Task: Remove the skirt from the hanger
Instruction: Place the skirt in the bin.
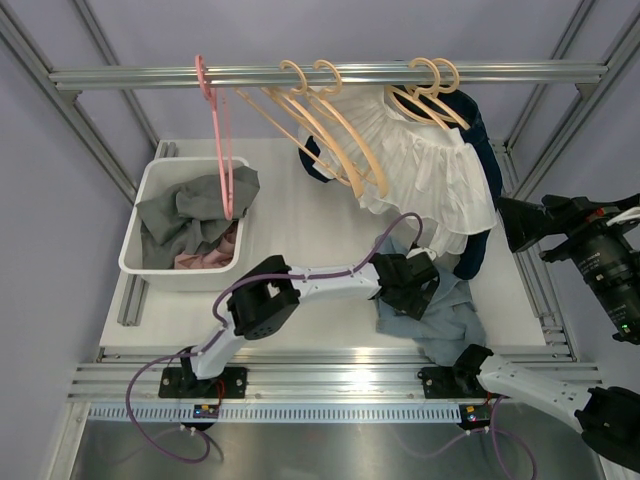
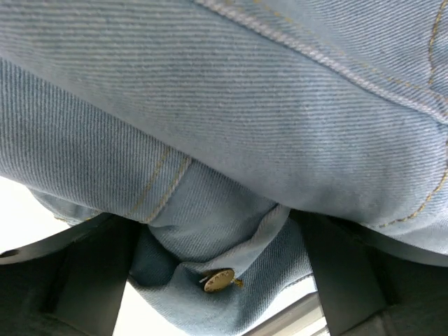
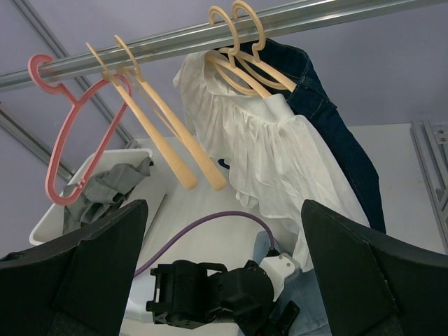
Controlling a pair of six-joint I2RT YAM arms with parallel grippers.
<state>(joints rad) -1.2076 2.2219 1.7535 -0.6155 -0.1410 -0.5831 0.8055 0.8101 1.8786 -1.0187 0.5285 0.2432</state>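
A light blue denim skirt [image 1: 445, 315] lies crumpled on the table, off any hanger. My left gripper [image 1: 425, 290] is down on its near edge. In the left wrist view the fingers [image 2: 84, 280] stand wide apart with a denim fold and a brass button [image 2: 218, 280] between them. A white pleated skirt [image 1: 420, 170] hangs on wooden hangers [image 1: 435, 90] at the rail's right, with a dark denim garment [image 1: 482, 140] behind it. My right gripper [image 1: 510, 222] is raised at the right, open and empty, and faces the rail [image 3: 224, 210].
A white bin [image 1: 150, 200] with grey and pink clothes stands at the left. An empty pink hanger [image 1: 222, 140] and empty wooden hangers [image 1: 330, 130] hang on the metal rail [image 1: 150, 76]. Frame posts stand on both sides.
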